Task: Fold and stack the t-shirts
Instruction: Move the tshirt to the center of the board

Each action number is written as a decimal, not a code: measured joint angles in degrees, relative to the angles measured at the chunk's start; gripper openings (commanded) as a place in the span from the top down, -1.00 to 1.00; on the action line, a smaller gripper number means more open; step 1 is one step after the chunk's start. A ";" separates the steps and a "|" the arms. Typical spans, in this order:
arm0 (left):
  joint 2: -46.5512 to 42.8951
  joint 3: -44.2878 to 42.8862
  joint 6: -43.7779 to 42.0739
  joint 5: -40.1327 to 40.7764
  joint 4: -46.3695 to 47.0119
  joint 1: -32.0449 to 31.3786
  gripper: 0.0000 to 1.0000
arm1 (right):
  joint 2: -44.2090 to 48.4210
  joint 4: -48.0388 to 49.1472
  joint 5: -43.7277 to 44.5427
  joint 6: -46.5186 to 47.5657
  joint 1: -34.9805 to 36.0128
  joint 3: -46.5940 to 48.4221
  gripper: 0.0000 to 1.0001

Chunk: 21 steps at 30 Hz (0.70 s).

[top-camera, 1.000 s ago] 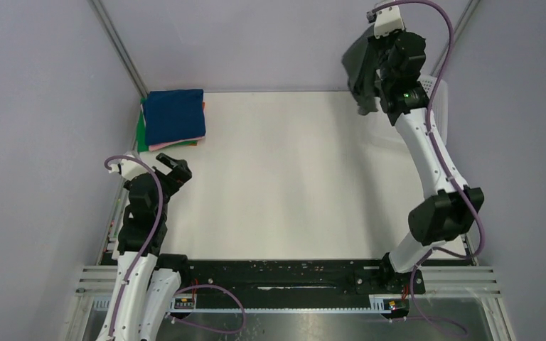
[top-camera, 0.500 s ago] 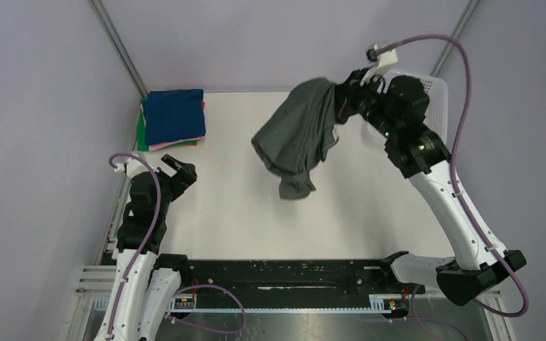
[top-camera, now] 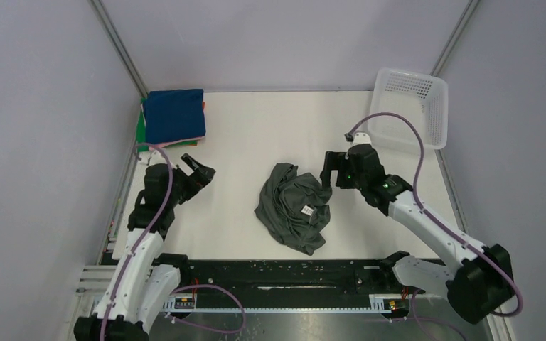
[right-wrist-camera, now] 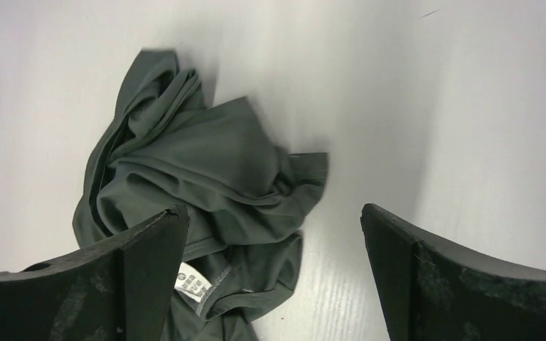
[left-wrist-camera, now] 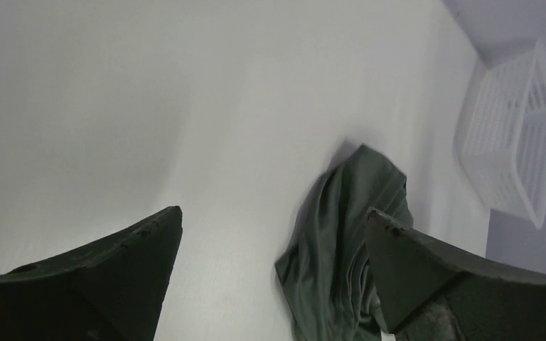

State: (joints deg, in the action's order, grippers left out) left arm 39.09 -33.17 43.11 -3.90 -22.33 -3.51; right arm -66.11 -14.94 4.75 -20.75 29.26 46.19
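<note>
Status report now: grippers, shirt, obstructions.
Both open and empty: left gripper off to the side, right gripper beside the grey-green shirt. Shirt crumpled mid-table, unfolded. Far-left corner holds the folded stack; basket far right, nothing in the way.

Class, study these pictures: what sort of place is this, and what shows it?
Likely a robotics lab test cell: two robot arms mounted at a white table, plain panels around it, and a crumpled shirt, folded stack and basket laid out.
</note>
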 measured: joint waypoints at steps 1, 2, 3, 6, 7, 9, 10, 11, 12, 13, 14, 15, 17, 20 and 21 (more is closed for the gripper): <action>1.51 0.46 0.26 -1.22 0.74 -0.68 -0.98 | 2.12 0.13 2.12 -0.33 0.00 -0.94 -0.99; 3.15 0.85 0.44 -2.12 1.44 -1.64 -0.98 | 4.92 0.44 4.35 -0.87 0.02 -2.08 -0.99; 4.85 1.09 0.57 -2.84 1.77 -3.28 -0.98 | 8.13 0.59 6.54 -1.64 0.00 -3.26 -0.99; 8.26 1.97 1.38 -4.11 3.30 -9.18 -0.97 | 15.78 1.81 10.69 -4.07 0.00 -6.45 -0.99; 9.20 2.23 1.73 -4.22 3.93 -11.41 -0.97 | 17.94 2.47 11.34 -5.22 0.00 -8.13 -0.99; 11.19 2.43 2.29 -4.59 4.92 -15.52 -0.97 | 19.67 2.51 11.65 -6.60 0.00 -10.19 -0.99; 12.44 2.43 2.60 -4.63 5.44 -18.01 -0.97 | 19.98 2.36 11.65 -7.30 0.00 -11.26 -0.99; 13.46 2.43 2.89 -4.66 5.90 -19.76 -0.96 | 20.15 2.19 11.56 -7.85 0.00 -12.09 -0.99; 14.51 2.43 3.21 -4.63 6.29 -21.73 -0.95 | 19.87 1.81 11.26 -8.41 0.00 -12.92 -0.99; 15.87 2.43 3.61 -4.63 6.78 -23.87 -0.94 | 19.71 1.16 10.84 -9.07 0.00 -13.90 -0.99; 17.05 2.43 3.91 -4.66 7.28 -25.62 -0.93 | 19.71 0.57 10.49 -9.49 0.00 -14.73 -0.99; 18.12 2.43 3.98 -4.66 7.76 -26.93 -0.93 | 19.71 0.02 9.57 -9.97 0.00 -15.65 -0.99; 21.03 2.40 4.11 -4.66 9.01 -29.35 -0.89 | 19.71 -0.35 7.67 -10.49 0.00 -16.85 -0.99; 25.51 2.10 4.09 -4.52 9.62 -30.45 -0.80 | 19.74 -1.18 3.67 -11.15 0.00 -17.70 -0.99; 26.93 1.99 4.11 -4.46 9.88 -30.53 -0.76 | 19.78 -1.18 2.49 -11.23 0.00 -17.88 -0.99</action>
State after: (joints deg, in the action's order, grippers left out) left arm 66.02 -31.18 47.22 -8.36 -12.45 -34.04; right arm -46.33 -16.12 7.25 -31.99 29.26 28.32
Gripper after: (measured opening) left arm 0.927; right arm 0.993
